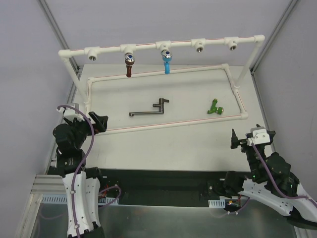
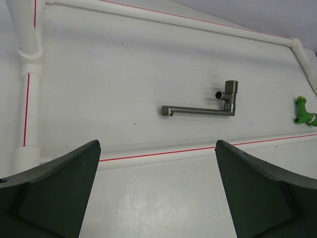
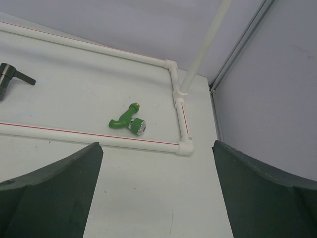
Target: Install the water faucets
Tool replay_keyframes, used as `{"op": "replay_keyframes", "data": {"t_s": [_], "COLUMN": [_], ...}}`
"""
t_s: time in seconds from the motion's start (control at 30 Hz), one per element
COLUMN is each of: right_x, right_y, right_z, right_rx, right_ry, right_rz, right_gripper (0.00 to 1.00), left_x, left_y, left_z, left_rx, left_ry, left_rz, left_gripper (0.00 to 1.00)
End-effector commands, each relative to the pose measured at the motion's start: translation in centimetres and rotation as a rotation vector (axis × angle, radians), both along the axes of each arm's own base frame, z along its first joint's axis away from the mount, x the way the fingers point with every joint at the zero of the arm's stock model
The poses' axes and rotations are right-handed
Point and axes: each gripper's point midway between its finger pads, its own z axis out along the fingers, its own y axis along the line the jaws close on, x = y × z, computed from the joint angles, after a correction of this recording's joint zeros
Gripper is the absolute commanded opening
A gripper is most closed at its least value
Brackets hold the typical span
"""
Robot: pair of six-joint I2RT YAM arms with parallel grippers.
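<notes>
A green water faucet (image 1: pixel 215 107) (image 2: pixel 303 111) (image 3: pixel 128 120) lies on its side on the table, inside the right end of the white pipe rectangle (image 1: pixel 168 125). A reddish-brown faucet (image 1: pixel 129 66) and a blue faucet (image 1: pixel 167 62) hang from tee fittings on the raised white bar (image 1: pixel 213 42). My left gripper (image 1: pixel 99 121) (image 2: pixel 157 148) is open and empty at the left, outside the rectangle's near pipe. My right gripper (image 1: pixel 237 140) (image 3: pixel 157 148) is open and empty near the rectangle's front right corner, with the green faucet ahead and to its left.
A long grey metal spout (image 1: pixel 149 110) (image 2: pixel 205 104) lies in the middle of the rectangle. Bare tee fittings sit on the bar at the left (image 1: pixel 92 52) and right (image 1: pixel 199 45) (image 1: pixel 233 43). Grey walls close in both sides; white uprights (image 3: pixel 200 54) stand midway along the rectangle's side pipes.
</notes>
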Motion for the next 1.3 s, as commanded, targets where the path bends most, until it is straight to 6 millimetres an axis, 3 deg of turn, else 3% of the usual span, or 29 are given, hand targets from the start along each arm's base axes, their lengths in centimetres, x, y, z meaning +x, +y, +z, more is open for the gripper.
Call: {"op": "replay_keyframes", "data": {"t_s": [0.0, 0.17, 0.3, 0.43, 0.47, 0.5, 0.57, 0.63, 0.67, 0.7, 0.77, 0.9, 1.03, 1.2, 1.27], "right_x": [-1.6, -1.8, -1.8, -2.0, -2.1, -2.1, -2.2, -2.2, -2.2, -2.3, -2.5, -2.3, -1.4, 0.5, 1.4], "right_y": [-3.5, -3.2, -3.0, -2.8, -2.9, -2.8, -2.7, -2.3, -2.0, -1.8, -1.2, 0.3, 1.8, 4.9, 6.9], "right_z": [1.6, 1.6, 1.7, 1.9, 2.0, 1.9, 1.8, 1.8, 1.8, 1.9, 2.2, 2.9, 3.9, 4.6, 5.0], "right_rx": [0.244, 0.271, 0.286, 0.318, 0.325, 0.321, 0.333, 0.329, 0.328, 0.327, 0.317, 0.272, 0.230, 0.183, 0.166], "right_ry": [-0.095, -0.091, -0.089, -0.085, -0.085, -0.081, -0.076, -0.073, -0.072, -0.072, -0.080, -0.067, 0.017, 0.115, 0.138], "right_rz": [0.010, 0.030, 0.050, 0.070, 0.074, 0.077, 0.085, 0.110, 0.124, 0.137, 0.183, 0.224, 0.184, 0.088, 0.077], "right_gripper": [0.96, 0.96, 0.96, 0.96, 0.96, 0.96, 0.96, 0.96, 0.96, 0.96, 0.96, 0.96, 0.96, 0.96, 0.96], "left_x": [0.7, 1.9, 3.2, 4.6, 5.2, 5.5, 6.5, 7.6, 8.3, 9.0, 10.0, 10.0, 8.9, 6.7, 5.3], "left_y": [0.2, -0.6, -1.9, -4.3, -4.0, -6.2, -7.3, -9.3, -9.9, -10.6, -12.3, -14.1, -13.0, -11.3, -11.6], "left_z": [1.3, 0.4, -1.8, -3.4, -3.2, -4.0, -3.8, -4.9, -4.3, -5.8, -6.6, -7.8, -9.4, -8.5, -6.8], "left_rx": [-0.046, -0.153, -0.220, -0.151, -0.124, -0.109, -0.102, -0.086, -0.076, -0.059, -0.033, -0.047, 0.006, 0.078, 0.056], "left_ry": [0.003, 0.061, 0.152, 0.223, 0.220, 0.249, 0.254, 0.295, 0.288, 0.337, 0.376, 0.431, 0.441, 0.425, 0.425], "left_rz": [0.011, -0.022, -0.056, -0.080, -0.047, -0.107, -0.119, -0.168, -0.185, -0.199, -0.259, -0.337, -0.315, -0.298, -0.326], "left_gripper": [0.99, 0.99, 0.99, 0.99, 0.99, 0.99, 0.99, 0.99, 0.99, 0.99, 0.99, 0.99, 0.99, 0.99, 0.99]}}
